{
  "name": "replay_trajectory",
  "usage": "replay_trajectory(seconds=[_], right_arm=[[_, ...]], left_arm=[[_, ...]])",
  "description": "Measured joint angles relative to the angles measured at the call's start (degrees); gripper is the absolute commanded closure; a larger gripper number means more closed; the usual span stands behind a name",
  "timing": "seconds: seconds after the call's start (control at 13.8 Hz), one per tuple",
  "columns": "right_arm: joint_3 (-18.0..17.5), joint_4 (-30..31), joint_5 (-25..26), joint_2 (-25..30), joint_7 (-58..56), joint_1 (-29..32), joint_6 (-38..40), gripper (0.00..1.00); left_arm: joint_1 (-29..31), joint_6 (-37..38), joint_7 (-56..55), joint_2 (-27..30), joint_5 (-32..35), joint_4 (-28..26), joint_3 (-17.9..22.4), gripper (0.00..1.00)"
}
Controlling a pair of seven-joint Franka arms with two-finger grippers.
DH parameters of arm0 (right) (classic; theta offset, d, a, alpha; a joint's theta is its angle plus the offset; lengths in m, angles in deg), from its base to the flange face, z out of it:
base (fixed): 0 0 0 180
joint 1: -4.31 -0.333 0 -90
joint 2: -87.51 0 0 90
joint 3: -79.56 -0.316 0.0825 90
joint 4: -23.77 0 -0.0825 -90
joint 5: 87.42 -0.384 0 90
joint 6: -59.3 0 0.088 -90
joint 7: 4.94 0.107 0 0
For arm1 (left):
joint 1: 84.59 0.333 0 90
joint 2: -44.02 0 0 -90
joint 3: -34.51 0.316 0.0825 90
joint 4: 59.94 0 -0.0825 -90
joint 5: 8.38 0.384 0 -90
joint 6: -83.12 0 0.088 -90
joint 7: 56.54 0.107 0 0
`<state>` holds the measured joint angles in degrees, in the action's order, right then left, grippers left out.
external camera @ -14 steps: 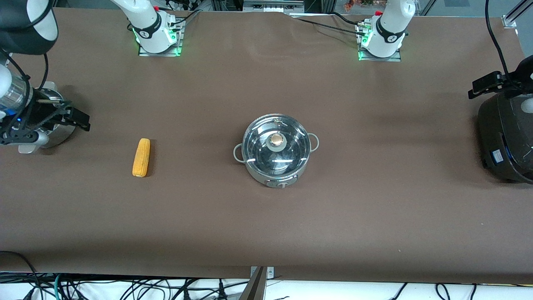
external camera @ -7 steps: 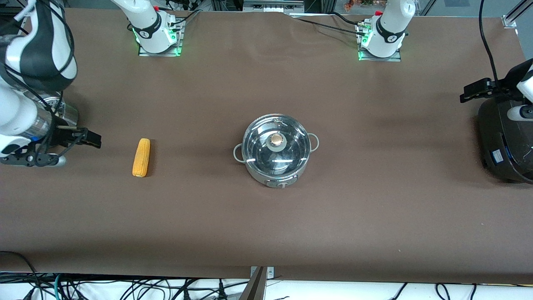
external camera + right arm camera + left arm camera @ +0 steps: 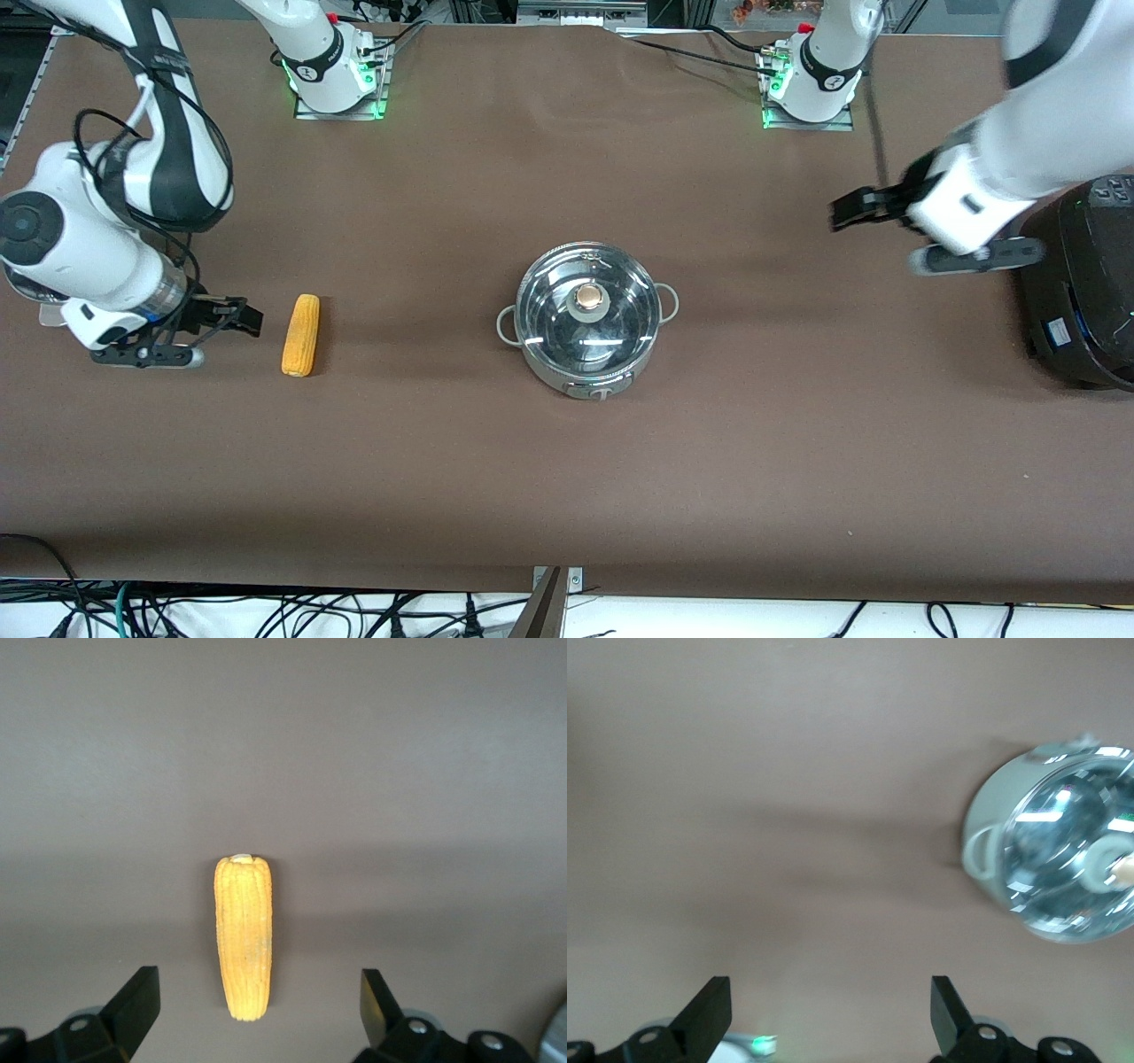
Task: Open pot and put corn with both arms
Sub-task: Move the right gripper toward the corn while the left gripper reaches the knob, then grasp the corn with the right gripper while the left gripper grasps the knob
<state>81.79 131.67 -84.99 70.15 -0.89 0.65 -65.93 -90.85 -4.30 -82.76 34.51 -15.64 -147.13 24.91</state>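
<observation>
The steel pot [image 3: 587,321] stands mid-table with its glass lid and round knob [image 3: 588,299] on; it also shows in the left wrist view [image 3: 1054,850]. The yellow corn [image 3: 301,335] lies on the table toward the right arm's end. My right gripper [image 3: 246,319] is open, well above the table beside the corn, on the side away from the pot. In the right wrist view the corn [image 3: 243,935] lies just ahead of the open gripper [image 3: 257,983]. My left gripper [image 3: 843,215] is open and empty, in the air over bare table between pot and cooker; the left wrist view shows it open [image 3: 830,988].
A large black cooker [image 3: 1085,283] stands at the left arm's end of the table. The brown table cover [image 3: 567,461] is bare nearer the front camera. Both arm bases [image 3: 335,71] stand along the edge farthest from the front camera.
My right gripper has come down, still well above the table, near the corn. My left gripper has moved from over the black cooker toward the pot.
</observation>
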Motion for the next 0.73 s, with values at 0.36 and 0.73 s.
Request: replay_trajectory(seconds=[0.36, 0.73], right_arm=[[-0.36, 1.26, -2.36, -2.93, 0.63, -0.27, -2.65, 0.0], [-0.83, 1.59, -3.36, -7.84, 0.79, -0.27, -8.81, 0.0]], left_arm=[[-10.44, -6.0, -14.02, -9.46, -0.13, 4.55, -0.47, 0.01], [-19.61, -15.82, -24.44, -20.72, -0.13, 9.55, 0.07, 0.01]])
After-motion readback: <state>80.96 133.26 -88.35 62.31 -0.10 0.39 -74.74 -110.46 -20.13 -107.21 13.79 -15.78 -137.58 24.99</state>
